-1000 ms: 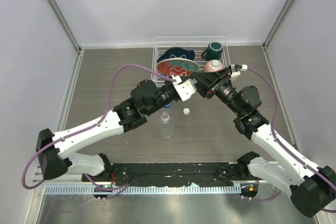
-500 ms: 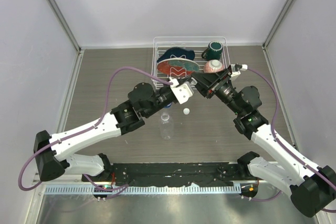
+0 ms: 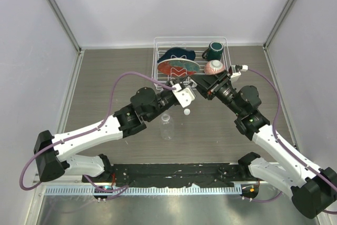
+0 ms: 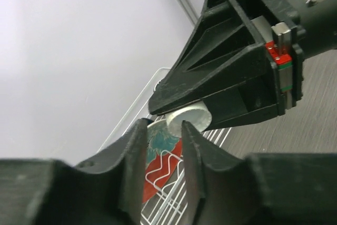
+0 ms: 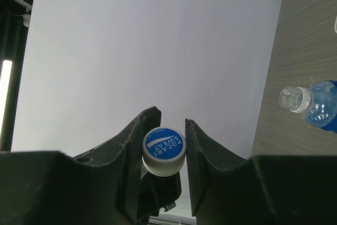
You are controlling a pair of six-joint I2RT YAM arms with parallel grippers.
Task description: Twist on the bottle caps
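The right gripper (image 5: 169, 130) has its fingers closed on the blue-topped cap (image 5: 164, 151), pinching it by the rim close to the fingertips and holding it in the air above the far middle of the counter (image 3: 105, 77), just in front of the dish rack (image 3: 224, 43). The left gripper (image 4: 162, 130) faces it tip to tip. Its fingers are parted with nothing between them, and the cap's pale underside sits just past their ends. A clear bottle (image 3: 166, 126) stands uncapped near the middle of the counter, with a second cap (image 3: 186, 111) lying loose just beside it on the far right. The right wrist view shows a blue-labelled bottle (image 5: 310, 103) with an open neck; I cannot tell whether it is the same bottle. The hold is shallow, so the cap could tilt or pop out if the left fingers brush it as they pull away. It could also cross-thread if it meets the neck at an angle. Nothing grips either bottle, so a light empty one is likely to spin or tip under a twisting push. With both arms crowded near the rack, a wide swing could also knock the loose cap off toward the counter's edge.
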